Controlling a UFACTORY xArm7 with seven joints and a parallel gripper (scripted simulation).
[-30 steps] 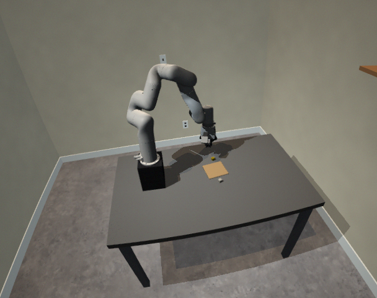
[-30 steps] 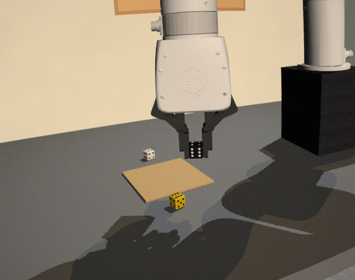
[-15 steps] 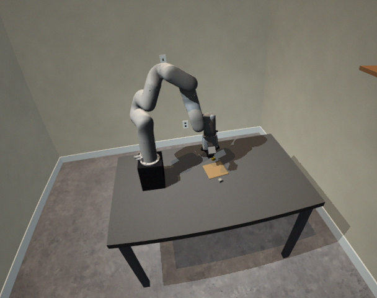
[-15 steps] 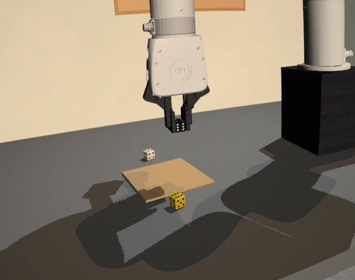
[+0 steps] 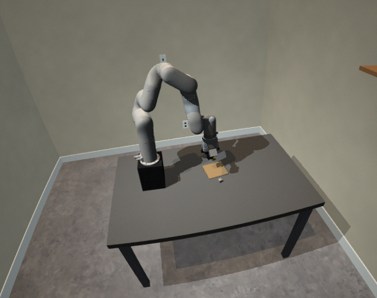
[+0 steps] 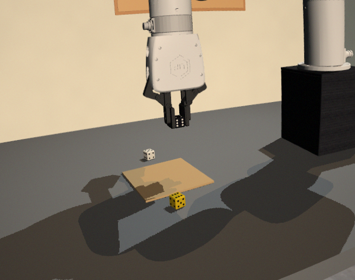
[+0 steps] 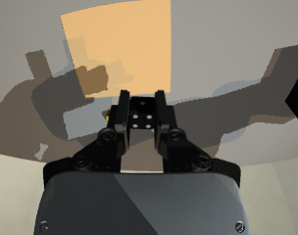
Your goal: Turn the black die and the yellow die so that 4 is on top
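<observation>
The white arm rises from a black block on the table, bends over high up and comes down on the far side of its arch. Its wrist is turned so that the gripper points downward, raised off the table.

The jaws are fairly narrow, closed on the black die, which sits between the fingertips and is held up in the air. In the exterior view the die's near face shows six white dots in two upright columns. In the wrist view one of its faces shows a single dot, and the face next to it shows four. In the top view the die is too small and dark to make out.

The tan mat lies flat on the table, with shadow across part of it. The yellow die lies on the table just beside one edge of the mat, off it, six on top and a five on one side; in the wrist view a finger hides most of it. The white die rests on the table near the opposite edge, with a four on one side; its top is too small to read surely
</observation>
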